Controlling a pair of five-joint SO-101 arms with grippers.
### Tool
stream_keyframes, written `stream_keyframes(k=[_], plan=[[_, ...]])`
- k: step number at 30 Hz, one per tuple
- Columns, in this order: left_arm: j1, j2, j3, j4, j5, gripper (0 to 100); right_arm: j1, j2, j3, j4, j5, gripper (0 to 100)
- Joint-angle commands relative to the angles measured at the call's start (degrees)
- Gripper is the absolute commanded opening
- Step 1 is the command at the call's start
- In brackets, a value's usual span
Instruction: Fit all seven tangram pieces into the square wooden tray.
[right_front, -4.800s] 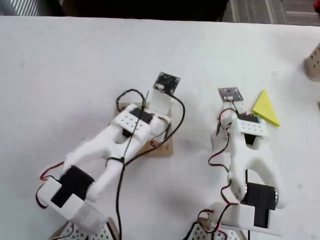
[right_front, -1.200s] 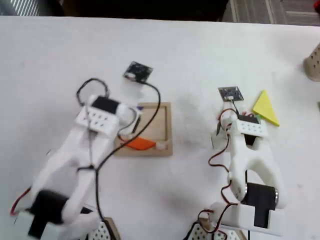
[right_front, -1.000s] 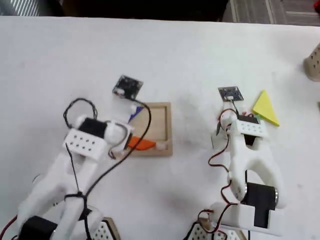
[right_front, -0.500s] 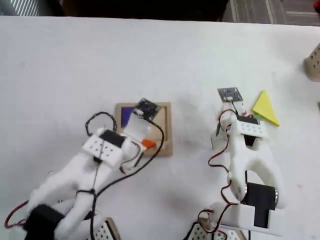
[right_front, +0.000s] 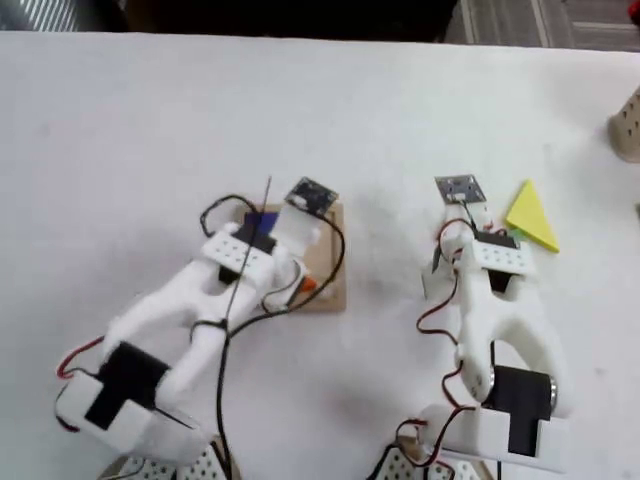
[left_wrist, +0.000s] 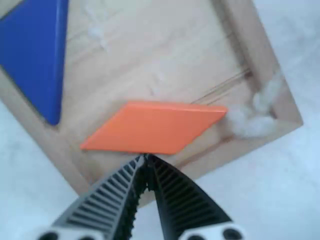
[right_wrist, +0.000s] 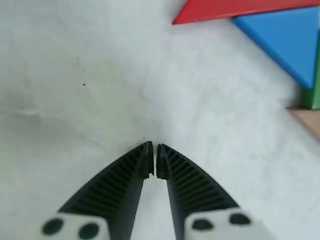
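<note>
Our left tool (left_wrist: 147, 162) has its fingers together and empty, the tips at the long edge of the flat orange parallelogram piece (left_wrist: 155, 127) inside the square wooden tray (left_wrist: 260, 65), near a dark blue triangle (left_wrist: 35, 55). Our right tool (right_wrist: 154, 155), also closed, hangs over bare tabletop (right_wrist: 75, 75). In its wrist view we see a red piece (right_wrist: 235, 9), and in the high view a yellow triangle (right_front: 532, 215).

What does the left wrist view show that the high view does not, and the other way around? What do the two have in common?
Left wrist view: the whole orange parallelogram lying flat in the wooden tray, the shut left gripper with its tips at the piece's long edge, and white fluff in a tray corner. High view: the yellow triangle on the table beside the right arm, and the left arm covering part of the tray. Both: the tray, the blue triangle and some orange.
</note>
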Motion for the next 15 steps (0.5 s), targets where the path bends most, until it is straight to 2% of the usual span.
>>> stream_keyframes(k=[1,8,15], plan=[[0.7,3.8,-5.9,-1.6,0.6,2,0.0,-2.3,-0.4,-0.7,0.5,1.9],[0.7,6.1,-10.4,-1.6,0.6,2,0.0,-2.3,-0.4,-0.6,0.5,1.9],[1.1,6.5,-10.3,-5.9,6.7,2,0.0,-2.4,-0.4,-0.6,0.5,2.1]])
